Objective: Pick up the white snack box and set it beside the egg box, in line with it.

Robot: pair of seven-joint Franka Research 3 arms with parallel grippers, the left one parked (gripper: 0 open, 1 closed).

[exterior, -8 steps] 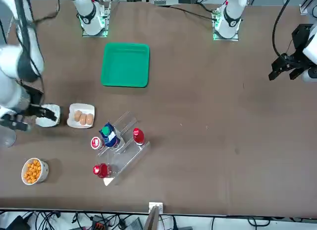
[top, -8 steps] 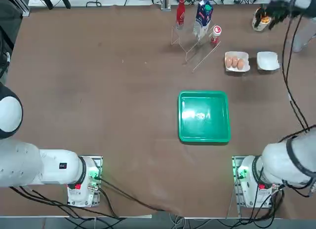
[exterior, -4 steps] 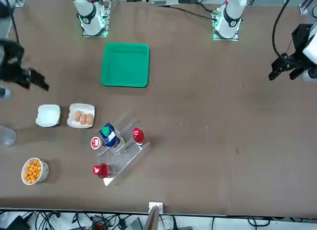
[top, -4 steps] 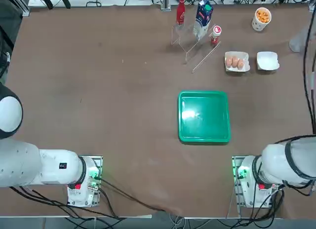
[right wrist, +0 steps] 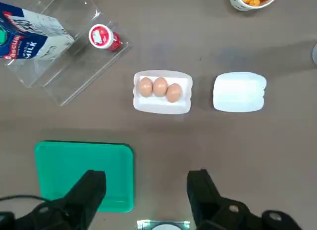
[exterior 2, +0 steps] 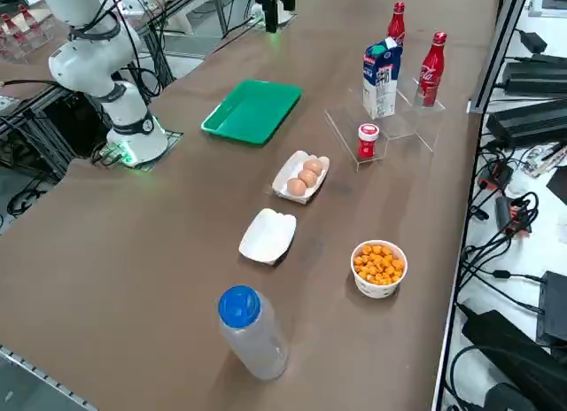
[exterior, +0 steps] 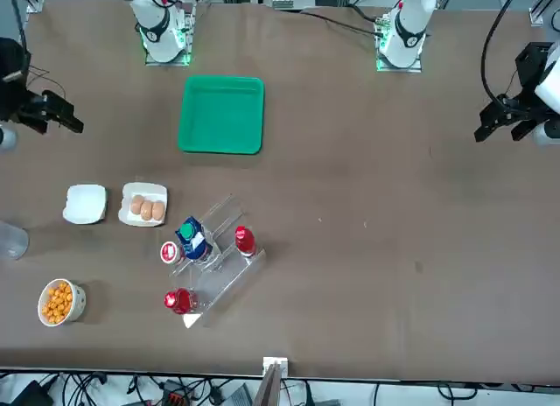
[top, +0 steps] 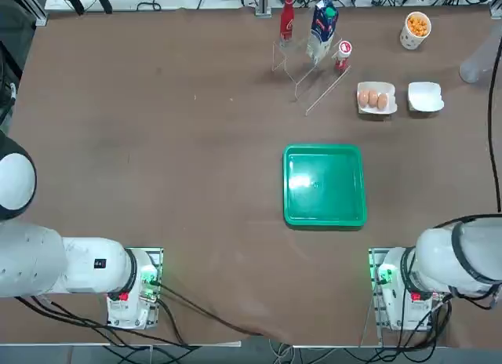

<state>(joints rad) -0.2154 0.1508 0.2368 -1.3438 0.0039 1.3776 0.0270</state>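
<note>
White snack box (right wrist: 239, 92) is seen resting on the brown table (top: 196, 144), just beside the egg box (right wrist: 162, 91), roughly level with it, a small gap between. Three brown eggs are shown in the egg box. Right gripper (right wrist: 146, 196) is held high above the table, near the green tray (right wrist: 81, 173), fingers (right wrist: 200, 190) spread apart, nothing held. In the front view the gripper (exterior: 54, 114) is seen at the table's edge, well apart from both boxes.

Placement is judged done; the step in hand is likely retreat. Good practice: the arm should be kept high and clear of the boxes, the bottle (exterior 2: 252, 329) and the snack cup (exterior 2: 379, 267), so nothing is knocked. If alignment is rechecked, the snack box's long edges should be compared with the egg box's.

Writing: "MILK" is read on the blue-white carton (right wrist: 32, 35). Red bottles (exterior 2: 431, 68) carry white script, not legible. Small red-lidded jar (right wrist: 102, 37) label cannot be read.
</note>
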